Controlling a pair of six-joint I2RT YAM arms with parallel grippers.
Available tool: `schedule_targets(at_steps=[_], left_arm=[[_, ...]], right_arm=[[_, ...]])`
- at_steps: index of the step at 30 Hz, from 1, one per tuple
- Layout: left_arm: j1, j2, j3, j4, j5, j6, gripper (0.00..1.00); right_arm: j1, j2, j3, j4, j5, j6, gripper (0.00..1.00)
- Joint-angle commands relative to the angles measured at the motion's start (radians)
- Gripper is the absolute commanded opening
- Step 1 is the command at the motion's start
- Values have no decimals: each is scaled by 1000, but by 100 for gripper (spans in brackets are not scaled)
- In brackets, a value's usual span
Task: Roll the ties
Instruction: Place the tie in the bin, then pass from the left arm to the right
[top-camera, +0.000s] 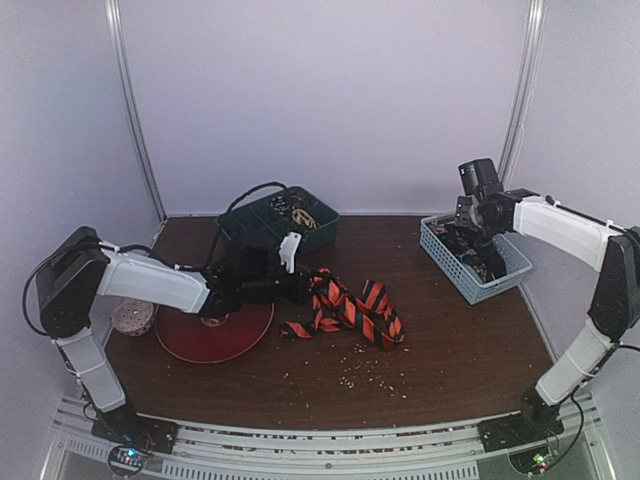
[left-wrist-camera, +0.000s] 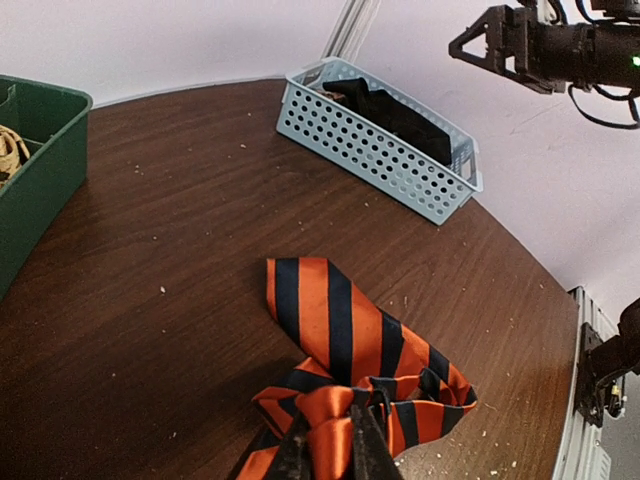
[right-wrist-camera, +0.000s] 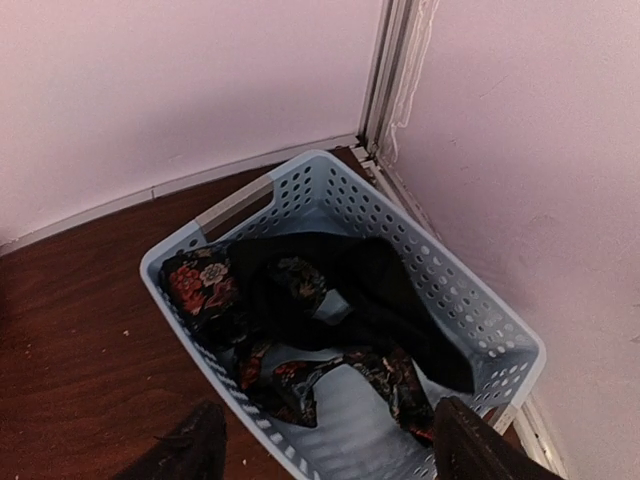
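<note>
An orange-red and black striped tie (top-camera: 352, 311) lies crumpled in the middle of the brown table. My left gripper (top-camera: 300, 287) is shut on its left end; in the left wrist view the dark fingers (left-wrist-camera: 372, 445) pinch a fold of the striped tie (left-wrist-camera: 340, 340). A dark floral tie (right-wrist-camera: 300, 330) lies loose in the light blue basket (right-wrist-camera: 470, 310). My right gripper (right-wrist-camera: 325, 440) hovers open above that basket, holding nothing; it also shows in the top view (top-camera: 470, 222) over the basket (top-camera: 500, 285).
A green bin (top-camera: 258, 224) with tan coiled things stands at the back. A red round plate (top-camera: 195, 340) lies under my left arm. A speckled pinkish ball (top-camera: 132, 317) sits at far left. Crumbs dot the table front.
</note>
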Motion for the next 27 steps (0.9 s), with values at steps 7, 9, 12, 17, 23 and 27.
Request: schedule_targets(at_steps=[7,9,12,17,23,27], left_arm=[[3,-154,-66,23,24,7,0],[3,-164,-67,34,63,-13,0],[2,-179,-65,73,142,-46,0],[3,-202,-60,136,254,-92,0],[2,-225,-64,260,373,-179,0],[3,-223,-59,332,456,-215,0]], right_arm=[[202,-266,-304,265,-647,-76,68],[244,-312,-417,435,-828,-91,67],[333,-363,-551,632,-921,-133,66],[424,-345,-573,691,-945,-207,71],[485,-300,-579,823,-1024,-227,76],[498,-256,-556,872,-1105,-234,77]])
